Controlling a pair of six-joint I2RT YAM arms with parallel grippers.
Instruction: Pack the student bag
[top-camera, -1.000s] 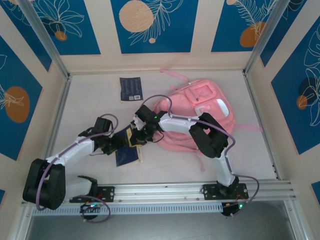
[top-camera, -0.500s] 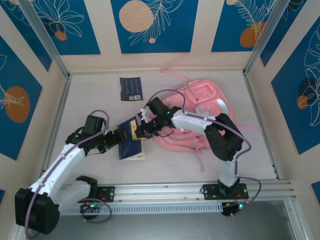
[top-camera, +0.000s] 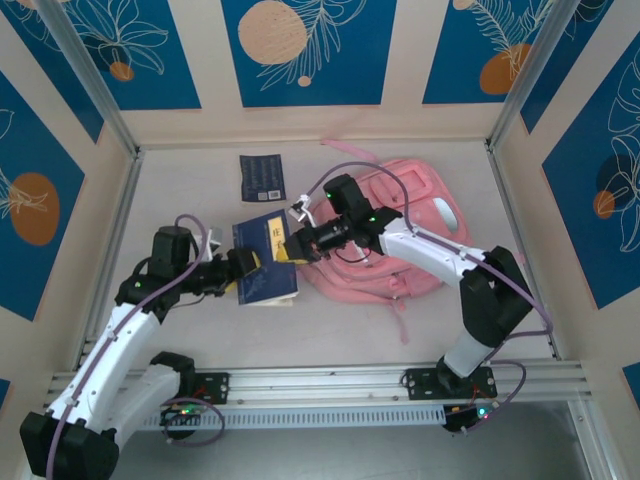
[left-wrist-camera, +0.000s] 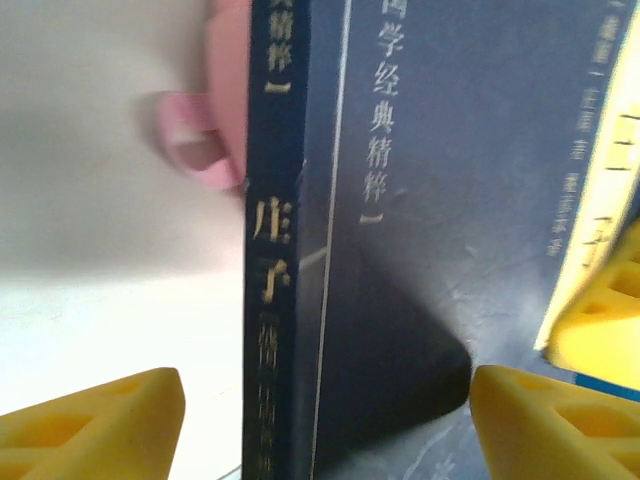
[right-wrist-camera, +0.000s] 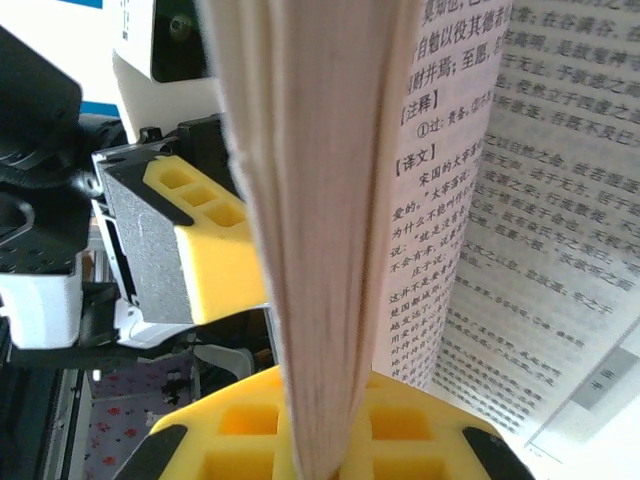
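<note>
- Found the pink student bag (top-camera: 410, 195) lying flat on the table (top-camera: 180, 210), right of centre, under the right arm
- Saw the right gripper (top-camera: 290, 248) clamped on the pages of a dark blue book (top-camera: 265, 262), just beside the bag's left edge
- Saw the page block pinched between its yellow fingers (right-wrist-camera: 420, 445)
- Noted the left gripper (top-camera: 243, 272) at the book's left edge, jaws wide, yellow fingertips (left-wrist-camera: 90, 420) either side of the spine; could not tell whether touching
- Spotted a second dark booklet (top-camera: 262, 178) flat near the far wall, well apart
</note>
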